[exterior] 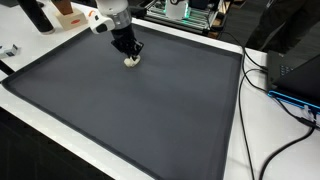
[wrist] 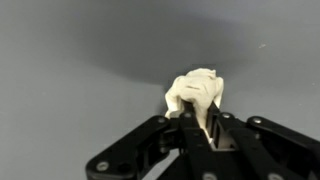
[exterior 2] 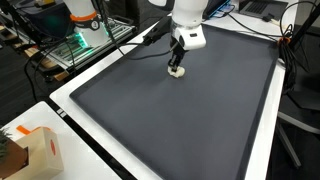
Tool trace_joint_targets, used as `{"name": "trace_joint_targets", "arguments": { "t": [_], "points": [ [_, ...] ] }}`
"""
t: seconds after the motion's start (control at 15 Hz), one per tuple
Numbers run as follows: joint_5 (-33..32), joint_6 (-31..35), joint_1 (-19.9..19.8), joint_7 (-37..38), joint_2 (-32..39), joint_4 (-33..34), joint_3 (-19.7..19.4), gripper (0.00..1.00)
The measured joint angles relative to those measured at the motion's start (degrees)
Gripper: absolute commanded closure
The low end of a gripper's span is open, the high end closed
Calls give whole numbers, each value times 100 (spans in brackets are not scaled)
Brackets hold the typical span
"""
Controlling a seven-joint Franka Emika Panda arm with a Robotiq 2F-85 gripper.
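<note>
A small cream-white crumpled object (wrist: 195, 95), soft-looking like a wad of cloth or paper, is pinched between my black gripper fingers (wrist: 198, 118). In both exterior views the gripper (exterior: 130, 52) (exterior 2: 177, 62) is over the dark grey mat, with the cream object (exterior: 130, 61) (exterior 2: 177, 72) at its tips. I cannot tell whether the object touches the mat.
The dark grey mat (exterior: 130, 110) (exterior 2: 180, 120) covers a white-edged table. Black cables (exterior: 268, 100) and a dark laptop (exterior: 295, 70) lie beside it. A cardboard box (exterior 2: 35, 152) stands near one table corner. Electronics and clutter (exterior: 185, 12) sit behind.
</note>
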Motion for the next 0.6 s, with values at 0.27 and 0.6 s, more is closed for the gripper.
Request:
{"name": "trace_joint_targets", "arguments": {
  "t": [0.27,0.6],
  "points": [
    [-33,0,1,0,0,0,1,97],
    [-69,0,7,0,0,0,2,97]
  ]
}}
